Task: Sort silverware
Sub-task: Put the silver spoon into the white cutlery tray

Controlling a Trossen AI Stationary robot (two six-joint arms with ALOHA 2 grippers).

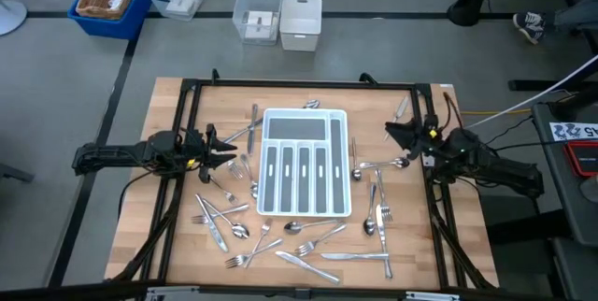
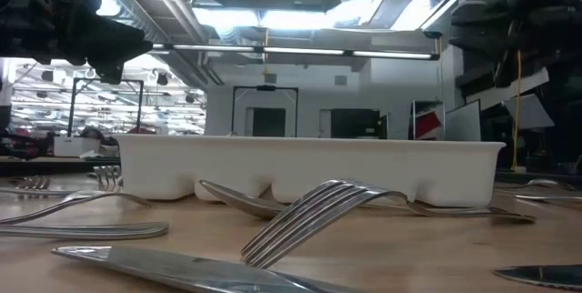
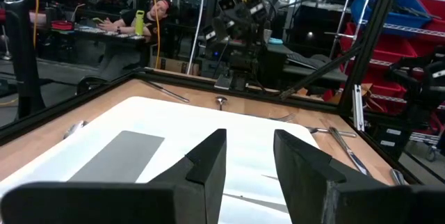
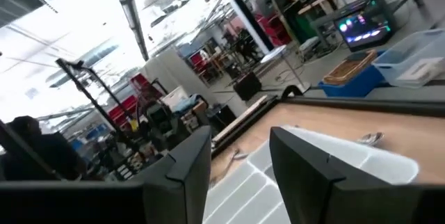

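High view: wooden tabletop [image 1: 177, 236] w/ a black frame. White tray [image 1: 305, 121] sits in the middle, grey-lined slots look bare. Shiny silverware [image 1: 308, 245] lies scattered all round the tray, mostly near the front edge. Left gripper [image 1: 227, 149] hangs just left of the tray, right gripper [image 1: 391, 133] just right of it. Grey floor behind has clear bins [image 1: 258, 11] and a blue bin [image 1: 110, 0].

Low view: a fork [image 2: 309, 216] lies close up, tines curved; big room w/ ceiling lights behind.

Left wrist view: jaws apart, holding nothing, beside the smooth tray. A person [image 3: 142, 21] sits at a desk far off.

Right wrist view: jaws apart, nothing in them.
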